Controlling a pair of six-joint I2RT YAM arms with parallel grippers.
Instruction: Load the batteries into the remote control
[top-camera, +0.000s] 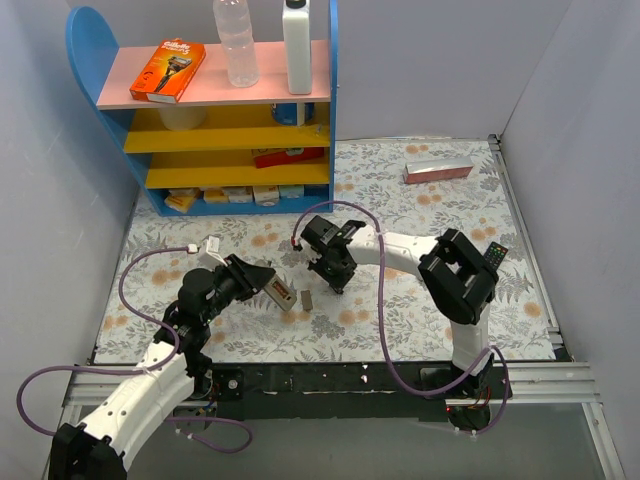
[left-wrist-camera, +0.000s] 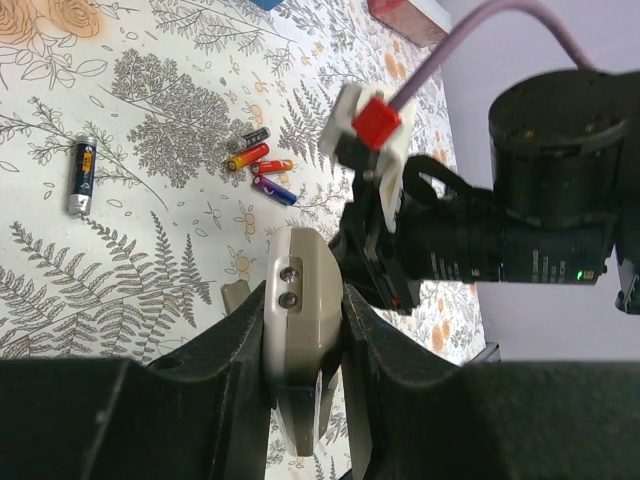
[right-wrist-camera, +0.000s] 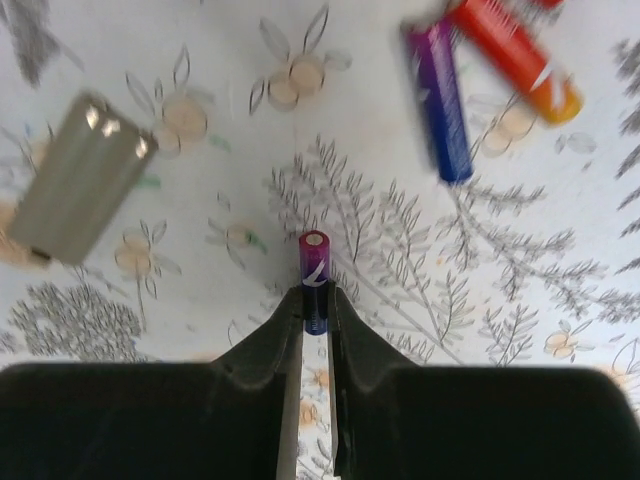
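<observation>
My left gripper (top-camera: 262, 280) (left-wrist-camera: 305, 296) is shut on the white remote control (top-camera: 281, 293) (left-wrist-camera: 298, 330) and holds it edge-on well above the table. My right gripper (top-camera: 337, 275) (right-wrist-camera: 316, 296) is shut on a blue-purple battery (right-wrist-camera: 315, 275), which stands out past the fingertips just above the floral cloth. A loose blue-purple battery (right-wrist-camera: 440, 100) and a red-orange one (right-wrist-camera: 515, 58) lie just beyond it. They also show as a small cluster (left-wrist-camera: 262, 170) in the left wrist view. The grey battery cover (right-wrist-camera: 75, 180) (top-camera: 306, 298) lies loose between the two grippers.
A black battery (left-wrist-camera: 82, 175) lies apart from the cluster. A black remote (top-camera: 495, 257) lies at the right edge, and a pink box (top-camera: 438, 171) at the back right. A blue and yellow shelf (top-camera: 230, 130) stands at the back left. The right arm (left-wrist-camera: 500, 240) is close to the held remote.
</observation>
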